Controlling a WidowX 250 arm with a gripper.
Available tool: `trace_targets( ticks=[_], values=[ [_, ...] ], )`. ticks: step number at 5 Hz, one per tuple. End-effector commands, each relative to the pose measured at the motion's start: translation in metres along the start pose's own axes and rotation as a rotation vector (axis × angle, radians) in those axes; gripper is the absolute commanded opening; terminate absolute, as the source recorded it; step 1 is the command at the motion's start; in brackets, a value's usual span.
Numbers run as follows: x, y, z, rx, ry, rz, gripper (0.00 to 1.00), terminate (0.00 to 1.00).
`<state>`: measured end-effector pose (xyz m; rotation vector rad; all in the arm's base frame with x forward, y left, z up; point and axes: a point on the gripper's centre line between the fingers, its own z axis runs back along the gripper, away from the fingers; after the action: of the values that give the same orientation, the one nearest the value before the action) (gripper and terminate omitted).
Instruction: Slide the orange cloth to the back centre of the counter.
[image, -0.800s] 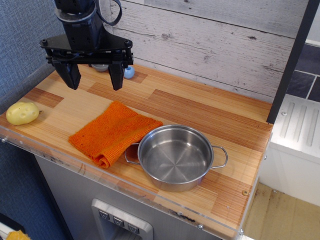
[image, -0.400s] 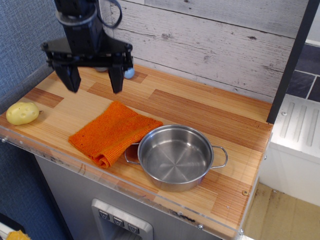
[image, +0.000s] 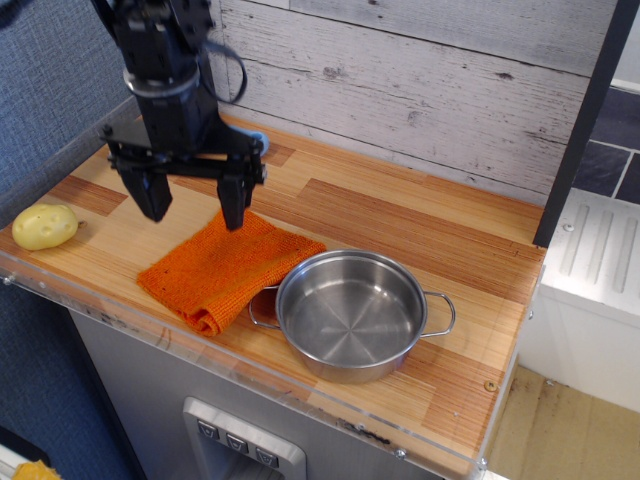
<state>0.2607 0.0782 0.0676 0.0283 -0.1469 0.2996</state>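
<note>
The orange cloth lies folded at the front of the wooden counter, its right corner touching the steel pot. My black gripper is open, fingers pointing down and spread wide. It hangs just above the cloth's back left edge. The right fingertip is over the cloth's far corner. The left fingertip is over bare counter left of the cloth. Nothing is between the fingers.
A yellow potato lies at the front left corner. A small blue object sits at the back left by the plank wall, mostly behind my arm. A white ridged surface adjoins on the right.
My gripper has come straight down a little. It stays open. The cloth has not moved.
</note>
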Motion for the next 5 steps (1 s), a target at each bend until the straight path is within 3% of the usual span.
trace_targets(
  ticks=[1, 5],
  values=[
    [0.000, -0.003, -0.016, 0.034, 0.006, -0.027, 1.00, 0.00],
    [-0.009, -0.007, -0.067, 0.101, 0.091, -0.012, 1.00, 0.00]
  ],
)
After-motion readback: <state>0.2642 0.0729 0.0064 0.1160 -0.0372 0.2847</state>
